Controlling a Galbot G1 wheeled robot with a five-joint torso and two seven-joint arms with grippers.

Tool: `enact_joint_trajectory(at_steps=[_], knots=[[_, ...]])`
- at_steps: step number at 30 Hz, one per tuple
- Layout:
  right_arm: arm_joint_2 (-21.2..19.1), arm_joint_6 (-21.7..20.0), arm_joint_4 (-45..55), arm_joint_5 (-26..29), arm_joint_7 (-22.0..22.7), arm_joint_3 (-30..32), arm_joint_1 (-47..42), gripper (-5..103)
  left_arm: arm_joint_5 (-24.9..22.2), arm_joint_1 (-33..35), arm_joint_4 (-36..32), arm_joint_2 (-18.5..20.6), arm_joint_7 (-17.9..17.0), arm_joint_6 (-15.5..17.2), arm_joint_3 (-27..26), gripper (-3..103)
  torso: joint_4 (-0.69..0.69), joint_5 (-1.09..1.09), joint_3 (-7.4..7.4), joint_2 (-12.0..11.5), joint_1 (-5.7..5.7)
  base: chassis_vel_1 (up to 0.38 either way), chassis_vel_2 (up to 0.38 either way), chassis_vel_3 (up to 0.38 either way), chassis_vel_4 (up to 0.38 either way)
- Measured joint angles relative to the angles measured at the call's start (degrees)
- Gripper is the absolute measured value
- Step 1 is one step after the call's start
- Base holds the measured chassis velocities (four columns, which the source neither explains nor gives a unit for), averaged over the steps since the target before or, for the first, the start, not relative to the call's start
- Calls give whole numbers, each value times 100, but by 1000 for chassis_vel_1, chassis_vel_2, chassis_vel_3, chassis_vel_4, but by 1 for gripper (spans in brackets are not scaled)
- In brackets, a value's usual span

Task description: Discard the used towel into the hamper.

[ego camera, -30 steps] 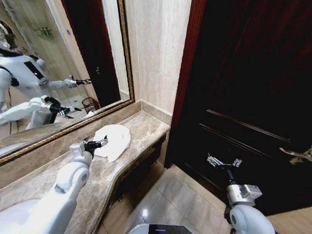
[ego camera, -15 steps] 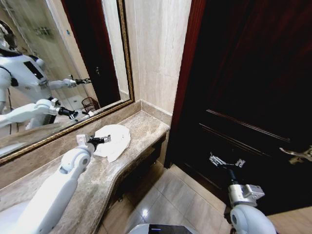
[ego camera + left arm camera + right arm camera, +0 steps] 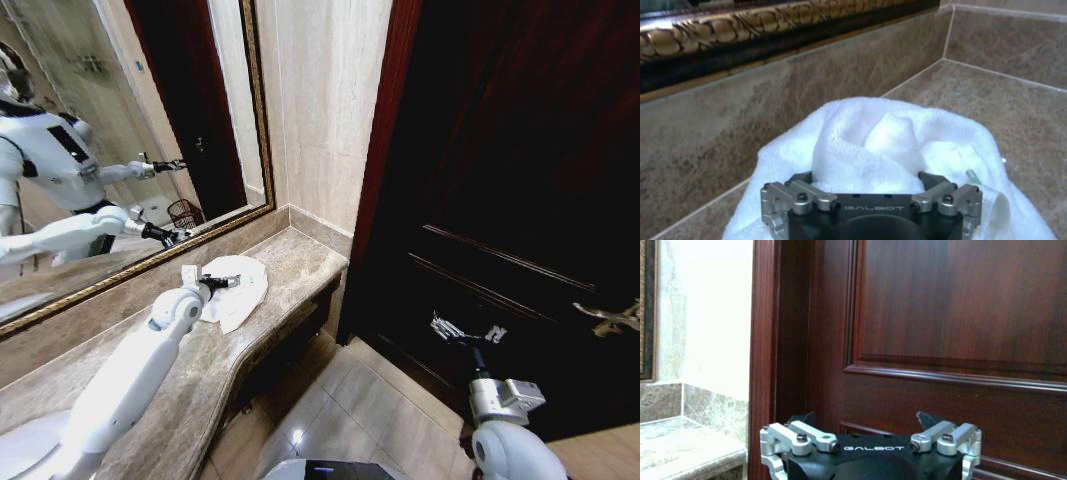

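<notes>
The used towel [image 3: 240, 290] is a crumpled white heap on the marble counter [image 3: 295, 262], close to the mirror. My left gripper [image 3: 226, 283] reaches over its near side. In the left wrist view the gripper [image 3: 865, 176] is open, its dark fingers [image 3: 802, 177] spread on either side of a raised fold of the towel [image 3: 893, 145]. The hamper [image 3: 185, 213] shows as a reflection in the mirror, a small dark openwork basket. My right gripper [image 3: 464, 330] hangs open in front of the dark door, away from the counter, fingers [image 3: 928, 418] apart and empty.
A gold-framed mirror [image 3: 120, 150] runs along the wall behind the counter. A dark wooden door [image 3: 500, 150] with a brass handle [image 3: 610, 318] stands on the right. Tiled floor [image 3: 350, 410] lies between counter and door. A white basin rim [image 3: 20, 445] sits at the counter's near end.
My left arm has stretched forward along the counter, bringing its gripper from the towel's near edge onto the towel. The right arm has barely shifted.
</notes>
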Motion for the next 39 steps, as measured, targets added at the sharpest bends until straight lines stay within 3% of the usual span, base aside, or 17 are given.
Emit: enact_joint_trajectory(at_steps=[16, 27, 34, 36, 39], knots=[[13, -49, 105, 128, 54, -71, 70, 100, 63, 40, -4, -51, 83, 15, 35, 103, 1, -1, 0, 0, 0, 0, 0, 0, 0], [-34, -48, 83, 189, 103, -37, 124, 100, 252, 143, -69, -105, 215, -22, 30, 77, 0, 0, 0, 0, -1, 0, 0, 0, 0], [-52, -46, 77, 231, 120, -20, 166, 100, 268, 192, -108, -74, 226, -28, -39, 52, -1, -1, 0, 0, 0, 0, 0, 0, 0], [-57, -47, 80, 237, 123, -17, 171, 100, 268, 207, -118, -70, 234, -28, -60, 52, -1, -1, 0, 0, 0, 0, 0, 0, 0], [-69, -56, 97, 250, 129, -16, 174, 100, 264, 252, -149, -69, 250, -31, -110, 44, -1, -1, 0, 0, 0, 0, 0, 0, 0]])
